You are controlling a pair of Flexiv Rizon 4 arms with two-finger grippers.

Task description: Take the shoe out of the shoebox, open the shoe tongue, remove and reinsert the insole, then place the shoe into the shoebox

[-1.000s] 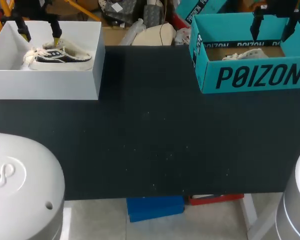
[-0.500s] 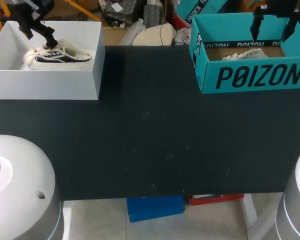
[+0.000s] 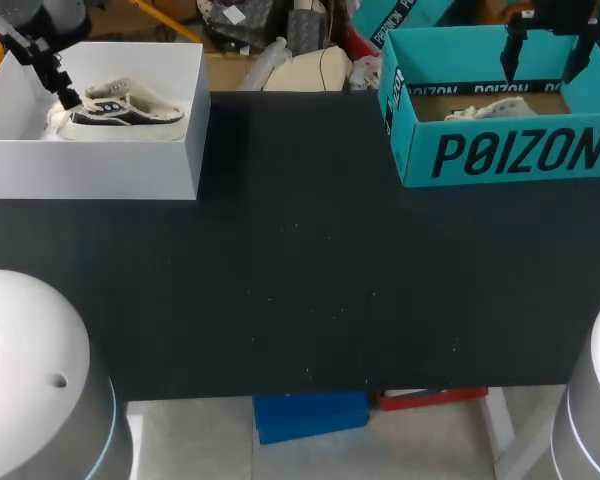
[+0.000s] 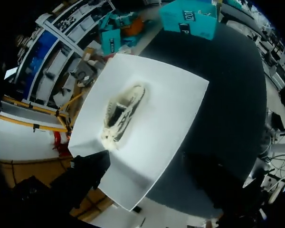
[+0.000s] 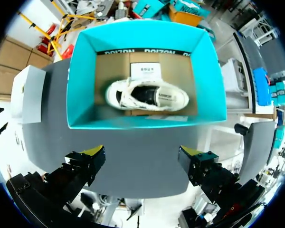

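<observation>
Right gripper (image 5: 141,153) spread wide above teal cardboard shoebox (image 5: 147,122); we risk snagging its walls when descending on white lace-up sneaker (image 5: 147,96). Left gripper (image 3: 55,75): open.

My left arm (image 3: 30,380) comes in at the near left corner of the table (image 3: 300,250), its pale rounded shell low and bulky there. My left hand (image 3: 52,72) hangs above the table's far left corner, slanting down and in toward the table's middle; its wrist view shows only a dark part of it. My right arm (image 3: 595,400) rises at the table's near right corner. My right hand (image 3: 546,55) hangs above the far right corner, pointing straight down, its fingers (image 5: 88,159) spread wide with yellow tips showing and nothing held between them.
</observation>
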